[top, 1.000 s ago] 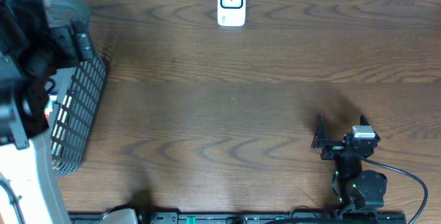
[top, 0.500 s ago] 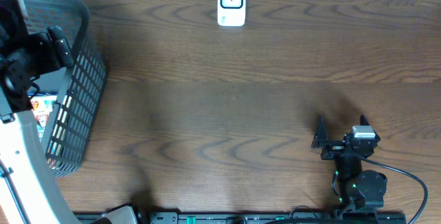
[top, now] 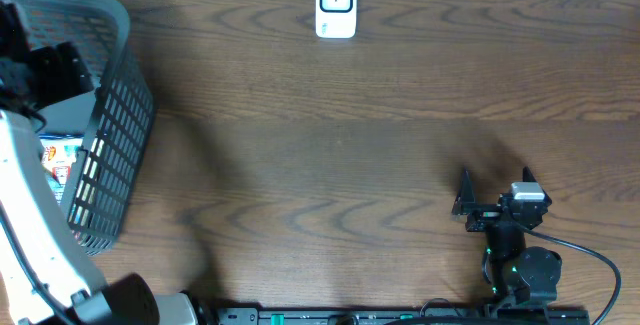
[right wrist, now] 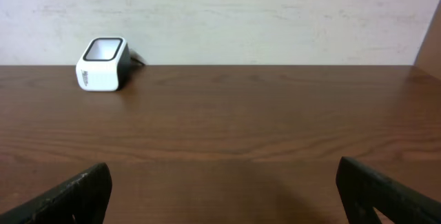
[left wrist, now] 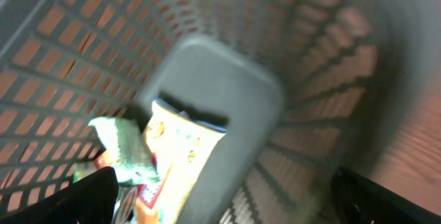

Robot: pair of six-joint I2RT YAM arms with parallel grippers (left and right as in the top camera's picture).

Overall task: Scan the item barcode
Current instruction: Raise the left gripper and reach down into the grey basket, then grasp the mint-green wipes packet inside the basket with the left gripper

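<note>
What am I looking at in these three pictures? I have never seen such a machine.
Two robot arms work at a table, each ending in a two-finger gripper. One picture is taken from above; the other two come from cameras on the wrists. On the table are a grey basket, at the left, and a white scanner at the far edge. The left gripper, open, points into the basket at packets inside. The right gripper, open, sits near the front. Nothing is held.

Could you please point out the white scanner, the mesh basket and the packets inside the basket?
white scanner [top: 336,5], overhead view, its top face.
mesh basket [top: 118,130], overhead view, its side wall.
packets [left wrist: 180,151], left wrist view, the yellow packet's front.
</note>
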